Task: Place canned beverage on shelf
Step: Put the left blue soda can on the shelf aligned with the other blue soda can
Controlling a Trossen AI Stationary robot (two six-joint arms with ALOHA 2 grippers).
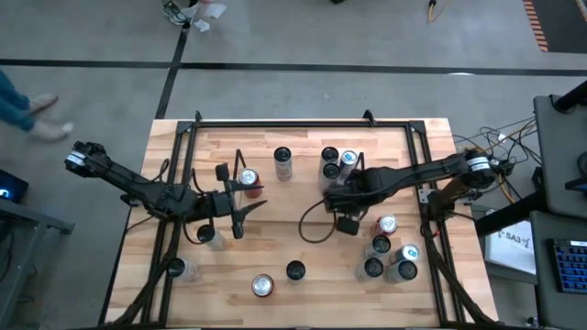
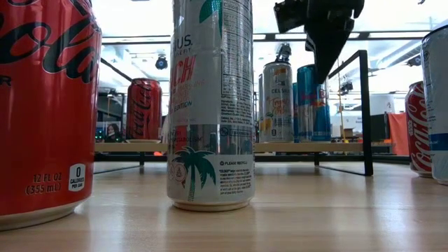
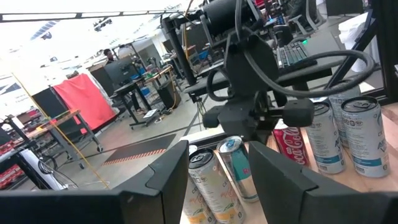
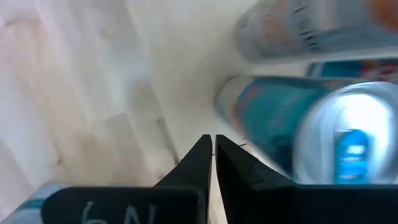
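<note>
Right gripper (image 1: 332, 194): fingers (image 4: 205, 163) pressed together, nothing held. It hangs over the shelf (image 1: 220, 120), just in front of three cans standing there.
Cans by right gripper: two dark-topped cans (image 1: 329, 157) and a teal can (image 1: 348, 159) side by side on the shelf board, just beyond the right gripper's tips; in the right wrist view the teal one (image 4: 292, 121) is close beside the fingertips, not touching.
Left gripper (image 1: 244, 193): partly open, nothing between the fingers that I can see. Its tips point across the counter (image 1: 303, 234) toward the right arm.
Red can (image 1: 249, 179): on the shelf, just beside the left gripper's tips, on the far side; cannot tell whether they touch.
Tall dark-topped can (image 1: 282, 164): on the shelf between the red can and the right gripper's three, clear of both grippers.
Loose cans near left gripper: one (image 1: 206, 236) just behind it toward the front, one (image 1: 176, 268) farther out by the counter's front corner.
Loose cans near right gripper: cluster of five on the counter in front of it, including a red-top can (image 1: 387, 225).
Front middle: a red can (image 1: 263, 286) and a black-top can (image 1: 294, 270), well apart from both grippers.
Low view: white palm-tree can (image 2: 211, 105) upright, shelf behind it.
</note>
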